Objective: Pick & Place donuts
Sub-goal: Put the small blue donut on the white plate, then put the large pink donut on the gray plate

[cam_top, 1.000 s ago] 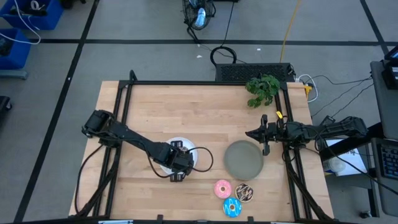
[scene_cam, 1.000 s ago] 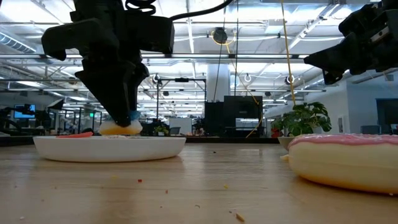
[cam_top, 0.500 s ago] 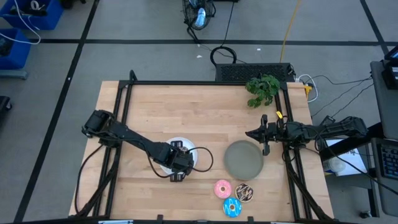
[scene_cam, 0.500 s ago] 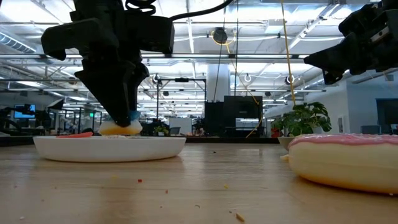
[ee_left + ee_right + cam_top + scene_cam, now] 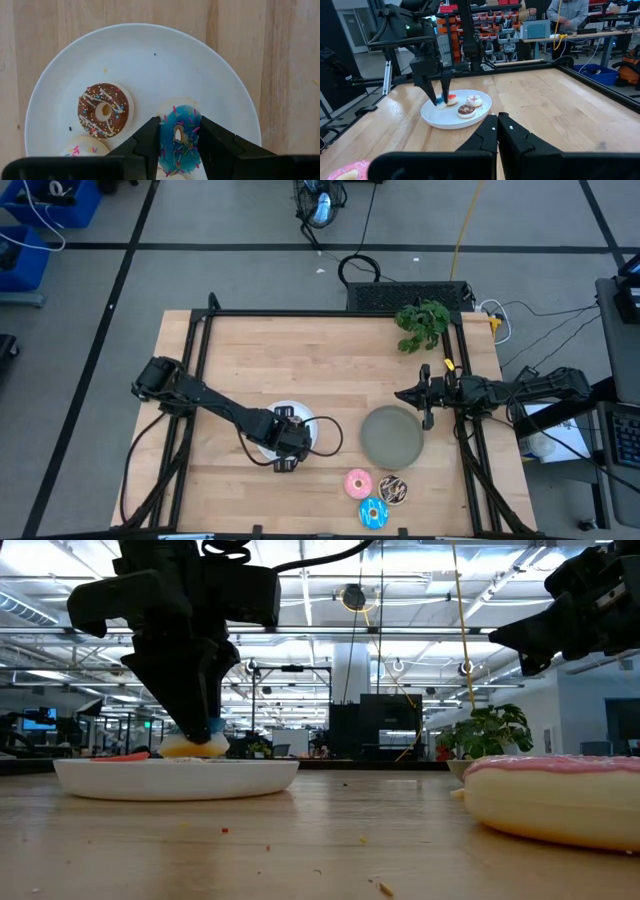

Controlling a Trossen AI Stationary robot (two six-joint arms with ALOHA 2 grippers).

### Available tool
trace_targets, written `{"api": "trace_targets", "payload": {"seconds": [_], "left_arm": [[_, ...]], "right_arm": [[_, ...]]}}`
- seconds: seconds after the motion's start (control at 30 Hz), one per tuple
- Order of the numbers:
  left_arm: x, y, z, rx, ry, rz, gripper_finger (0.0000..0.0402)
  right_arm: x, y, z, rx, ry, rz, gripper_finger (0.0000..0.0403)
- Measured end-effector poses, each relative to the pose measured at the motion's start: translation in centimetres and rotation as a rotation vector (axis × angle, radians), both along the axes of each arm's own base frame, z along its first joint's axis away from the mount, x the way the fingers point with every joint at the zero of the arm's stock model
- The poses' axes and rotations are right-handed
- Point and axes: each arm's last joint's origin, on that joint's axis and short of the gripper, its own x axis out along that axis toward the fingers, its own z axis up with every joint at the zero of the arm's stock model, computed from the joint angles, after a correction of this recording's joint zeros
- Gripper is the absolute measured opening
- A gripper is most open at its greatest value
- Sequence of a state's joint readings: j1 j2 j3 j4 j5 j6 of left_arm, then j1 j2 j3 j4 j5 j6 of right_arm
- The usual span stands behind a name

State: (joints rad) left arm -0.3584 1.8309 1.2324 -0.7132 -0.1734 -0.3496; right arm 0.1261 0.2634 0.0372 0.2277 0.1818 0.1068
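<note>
The left gripper (image 5: 178,137) pinches a small blue donut (image 5: 179,136) on the white plate (image 5: 220,75); the high view hides it. The right gripper (image 5: 497,125) waits with fingers pressed together.

— What do the robot's arms look like?
— Both are matte black. The left arm (image 5: 215,408) is made of slim straight links joined by chunky rounded joints, with a thin black cable looping off near its wrist.
— And the right arm (image 5: 520,388)?
— The same black build, with a boxy wrist and a cable running back along it.
— The fingers?
— The left fingers (image 5: 150,142) are two flat, dark wedges that narrow to blunt tips. The right fingers (image 5: 490,134) are alike, black and angular.
</note>
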Motion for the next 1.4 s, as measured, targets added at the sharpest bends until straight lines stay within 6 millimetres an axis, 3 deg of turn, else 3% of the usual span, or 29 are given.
{"api": "trace_targets", "payload": {"seconds": [0.33, 0.7, 0.83, 1.03, 1.4], "left_arm": [[0.1, 0.0, 0.0, -0.001, -0.014, 0.024, 0.0128], [0.1, -0.2, -0.3, 0.002, 0.002, -0.011, 0.0243], [0.4, -0.3, -2.0, 0.015, 0.035, -0.008, 0.0268], [0.9, -0.5, -3.8, 0.024, 0.076, -0.056, 0.0262], [0.9, -0.5, -1.7, 0.011, 0.026, -0.056, 0.0285]], "right_arm": [[0.0, 0.0, 0.0, -0.014, 0.001, 0.001, 0.0000], [0.0, 0.0, 0.0, -0.014, 0.001, 0.001, 0.0000], [0.0, 0.0, 0.0, -0.014, 0.001, 0.001, 0.0000], [0.0, 0.0, 0.0, -0.015, 0.005, 0.001, 0.0000], [0.0, 0.0, -0.1, -0.015, 0.007, 0.001, 0.0000]]}}
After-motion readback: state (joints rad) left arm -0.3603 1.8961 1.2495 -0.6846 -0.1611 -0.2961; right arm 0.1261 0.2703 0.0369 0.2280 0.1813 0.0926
